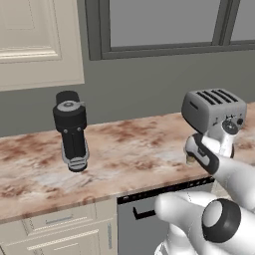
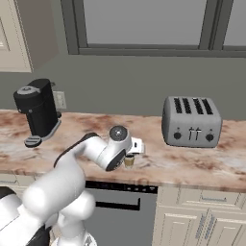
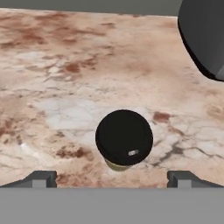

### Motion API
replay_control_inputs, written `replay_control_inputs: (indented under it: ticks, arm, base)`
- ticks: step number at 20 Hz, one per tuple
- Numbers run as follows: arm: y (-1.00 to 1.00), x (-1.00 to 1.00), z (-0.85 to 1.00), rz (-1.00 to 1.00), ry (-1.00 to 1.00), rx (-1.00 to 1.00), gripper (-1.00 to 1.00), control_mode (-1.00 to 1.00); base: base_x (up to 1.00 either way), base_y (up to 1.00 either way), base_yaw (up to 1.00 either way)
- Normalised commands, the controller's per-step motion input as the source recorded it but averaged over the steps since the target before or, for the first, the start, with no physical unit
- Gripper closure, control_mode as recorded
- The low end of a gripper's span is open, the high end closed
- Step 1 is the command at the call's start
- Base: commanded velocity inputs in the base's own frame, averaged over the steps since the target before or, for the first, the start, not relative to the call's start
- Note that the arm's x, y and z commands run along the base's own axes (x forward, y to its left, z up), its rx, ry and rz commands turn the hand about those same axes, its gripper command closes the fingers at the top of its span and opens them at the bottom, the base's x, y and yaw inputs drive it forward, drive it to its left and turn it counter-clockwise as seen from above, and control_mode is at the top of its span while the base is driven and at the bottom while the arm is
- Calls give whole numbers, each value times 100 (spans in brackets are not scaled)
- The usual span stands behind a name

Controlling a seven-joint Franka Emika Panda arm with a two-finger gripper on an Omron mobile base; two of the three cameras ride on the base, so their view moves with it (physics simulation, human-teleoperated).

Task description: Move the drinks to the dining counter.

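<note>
One of the drinks, a short tan cup with a black lid (image 3: 124, 136), stands upright on the veined stone worktop (image 3: 65, 87) below the window. In the right base view the cup (image 2: 129, 162) sits near the worktop's front edge. My gripper (image 3: 111, 178) hovers right above it, pointing down. It is open, with one finger tip on each side of the lid and touching nothing. In the right base view the gripper (image 2: 130, 154) hangs just over the cup, at the end of the bent white arm. The dining counter is out of view.
A silver toaster (image 2: 191, 121) stands on the worktop to the right of the cup, and its dark edge (image 3: 203, 39) is close to the hand. A tall black coffee machine (image 2: 37, 111) stands at the far left. A dishwasher front (image 2: 120, 202) lies below the worktop's edge.
</note>
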Motion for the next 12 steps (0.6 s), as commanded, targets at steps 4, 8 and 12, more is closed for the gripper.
replay_control_inputs:
  ticks: [4, 8, 12]
  arm:
    - [-12, 15, -14, -1, 5, 0, -100, -100]
    - [-9, 22, -8, 0, 5, 0, -100, -100]
    - [0, 17, -5, 0, 4, 0, -100, -100]
  base:
    - [0, 0, 0]
    - [0, 0, 0]
    - [0, 0, 0]
